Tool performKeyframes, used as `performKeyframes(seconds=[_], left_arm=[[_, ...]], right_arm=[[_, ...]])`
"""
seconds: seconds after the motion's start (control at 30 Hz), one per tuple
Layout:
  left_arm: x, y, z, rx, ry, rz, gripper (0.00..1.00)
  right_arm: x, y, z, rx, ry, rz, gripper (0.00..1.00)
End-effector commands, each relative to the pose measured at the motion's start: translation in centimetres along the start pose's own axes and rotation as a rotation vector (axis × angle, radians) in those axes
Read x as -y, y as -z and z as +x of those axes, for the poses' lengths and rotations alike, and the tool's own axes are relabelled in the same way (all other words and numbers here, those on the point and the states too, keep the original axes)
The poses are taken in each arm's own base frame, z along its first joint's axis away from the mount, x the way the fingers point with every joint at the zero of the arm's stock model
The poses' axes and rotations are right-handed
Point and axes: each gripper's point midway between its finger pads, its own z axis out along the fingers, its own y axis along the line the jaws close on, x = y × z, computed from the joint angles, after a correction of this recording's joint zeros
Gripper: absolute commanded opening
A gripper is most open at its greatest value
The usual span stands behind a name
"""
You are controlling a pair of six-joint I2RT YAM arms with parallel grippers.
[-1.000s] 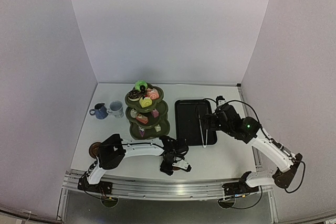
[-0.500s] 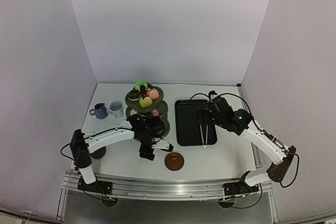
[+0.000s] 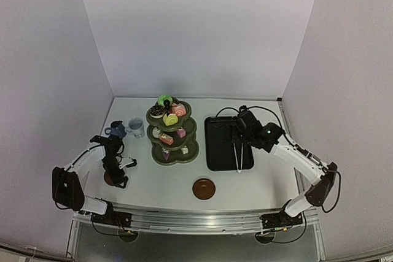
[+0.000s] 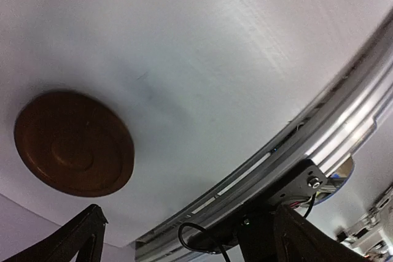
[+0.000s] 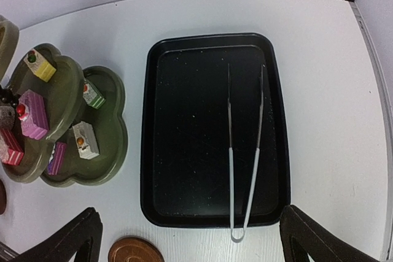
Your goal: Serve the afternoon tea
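Olive-green stand point(image 5: 113, 108), pink and yellow cakes point(image 5: 34, 115), brown saucers point(image 3: 204, 188), dark-blue cup point(image 3: 115, 130), white cup point(image 3: 136, 127), black tray point(image 5: 184, 121), silver tongs point(image 5: 230, 170), white surface point(image 3: 245, 188).

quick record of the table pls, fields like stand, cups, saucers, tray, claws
stand: three tiers, left of tray, cakes on every tier
cups: blue cup and white cup side by side, far left, not on saucers
saucers: both bare; centre saucer near front edge, left saucer at front left
tray: holds only tongs
left claw: open, empty, over left saucer
right claw: open, empty, above tray
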Motion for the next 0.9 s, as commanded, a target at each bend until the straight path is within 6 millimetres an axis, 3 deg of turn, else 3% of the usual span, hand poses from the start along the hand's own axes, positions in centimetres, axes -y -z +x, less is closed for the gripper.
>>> performKeyframes(seconds=[0.0,0.07,0.13,0.27,0.4,0.6,0.7,0.87], left_arm=[[-7.6,-0.1,0.8,0.054,0.362,-0.130,1.00],[-9.7,0.5,1.1,0.096,0.453,-0.164,1.00],[-10.7,0.4,1.3,0.092,0.470,-0.203,0.98],[-12.5,-1.7,2.9,0.025,0.499,-0.288,0.92],[-14.4,-3.8,3.8,-0.012,0.533,-0.315,0.91],[-15.6,-5.3,2.9,-0.013,0.550,-0.290,0.86],[-14.8,-6.7,2.6,-0.033,0.551,-0.221,0.82],[-9.3,-9.0,2.3,-0.041,0.425,-0.079,0.76]], right_arm=[[-2.1,-1.4,-2.1,0.022,0.069,-0.012,0.98],[-2.5,-2.2,-1.9,0.009,0.079,-0.009,0.98],[-2.7,-2.9,-1.2,-0.012,0.078,-0.020,0.98],[-2.2,-3.7,0.6,-0.043,0.067,-0.021,0.98],[-1.3,-2.9,1.0,-0.022,0.029,-0.025,0.98],[0.0,-1.3,1.3,0.013,-0.034,-0.035,0.98],[0.2,-1.1,1.4,0.017,-0.049,-0.038,0.98],[0.0,-1.1,1.5,0.012,-0.061,-0.050,0.98]])
